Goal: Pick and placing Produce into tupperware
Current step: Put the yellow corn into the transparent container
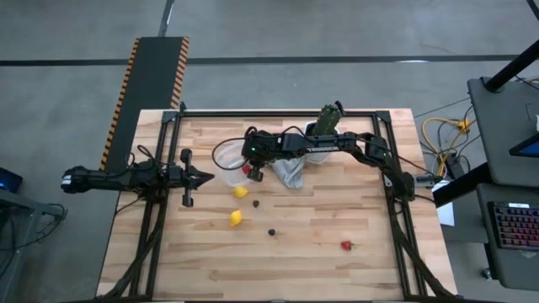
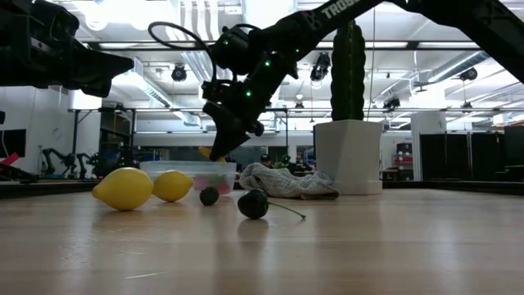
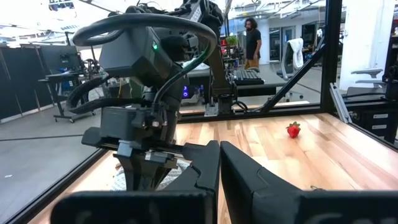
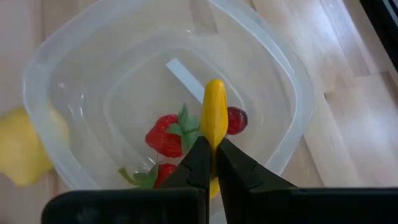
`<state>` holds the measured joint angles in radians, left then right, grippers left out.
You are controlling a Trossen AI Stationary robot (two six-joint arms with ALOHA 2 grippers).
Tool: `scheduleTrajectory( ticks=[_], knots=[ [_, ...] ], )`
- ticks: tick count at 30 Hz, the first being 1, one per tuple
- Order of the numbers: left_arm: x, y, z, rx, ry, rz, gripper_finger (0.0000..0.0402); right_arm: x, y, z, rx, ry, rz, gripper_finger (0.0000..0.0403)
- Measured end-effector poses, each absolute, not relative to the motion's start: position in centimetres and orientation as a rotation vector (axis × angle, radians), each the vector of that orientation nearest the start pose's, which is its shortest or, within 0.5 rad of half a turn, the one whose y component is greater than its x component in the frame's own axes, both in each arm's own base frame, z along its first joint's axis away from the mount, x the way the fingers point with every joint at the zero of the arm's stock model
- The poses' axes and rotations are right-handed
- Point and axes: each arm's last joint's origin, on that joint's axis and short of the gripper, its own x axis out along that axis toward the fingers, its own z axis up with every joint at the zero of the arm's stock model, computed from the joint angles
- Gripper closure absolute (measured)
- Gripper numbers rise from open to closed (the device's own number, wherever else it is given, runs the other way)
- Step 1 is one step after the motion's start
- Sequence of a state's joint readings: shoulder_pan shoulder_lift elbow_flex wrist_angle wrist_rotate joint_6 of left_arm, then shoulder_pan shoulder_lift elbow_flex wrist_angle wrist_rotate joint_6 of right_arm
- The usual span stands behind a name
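My right gripper (image 4: 213,148) hangs over the tupperware (image 4: 74,68), shut on the thin yellow-orange piece (image 4: 214,109). The clear tupperware (image 1: 226,158) holds two red strawberries (image 4: 165,137) and a dark red piece (image 4: 236,119). On the table lie two lemons (image 1: 241,192) (image 1: 236,219), two dark pieces (image 1: 256,203) (image 1: 272,231) and one strawberry (image 1: 345,246). The low view shows the right gripper (image 2: 221,146) above the tupperware (image 2: 184,174). My left gripper (image 1: 202,178) waits shut at the table's left, touching nothing. My right gripper pinches the thin yellow-orange piece near its middle (image 4: 215,135) between its two fingers, coming from above and pointing down. The piece lies across the fingers, its ends sticking out on either side. It is lifted clear over the tupperware's inside.
A grey cloth (image 1: 290,172) lies right of the tupperware, with the white pot (image 2: 348,156) and green cactus (image 1: 328,118) behind it. One lemon (image 4: 18,149) sits close against the tupperware's outer wall. A black frame (image 1: 278,112) rims the table. A person (image 3: 252,40) stands in the room beyond.
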<state>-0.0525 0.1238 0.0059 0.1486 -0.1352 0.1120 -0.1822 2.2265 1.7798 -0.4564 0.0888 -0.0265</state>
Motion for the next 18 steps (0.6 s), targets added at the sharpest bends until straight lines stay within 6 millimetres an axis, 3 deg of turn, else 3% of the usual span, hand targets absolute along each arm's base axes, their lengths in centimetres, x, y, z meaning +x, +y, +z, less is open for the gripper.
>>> scheduleTrajectory(
  ticks=[18],
  knots=[
    [10.48,-0.16,16.98,0.109,-0.026,0.084,0.0402,47.81,-9.04,18.39,0.025,0.92,-0.231,0.0385]
  ],
)
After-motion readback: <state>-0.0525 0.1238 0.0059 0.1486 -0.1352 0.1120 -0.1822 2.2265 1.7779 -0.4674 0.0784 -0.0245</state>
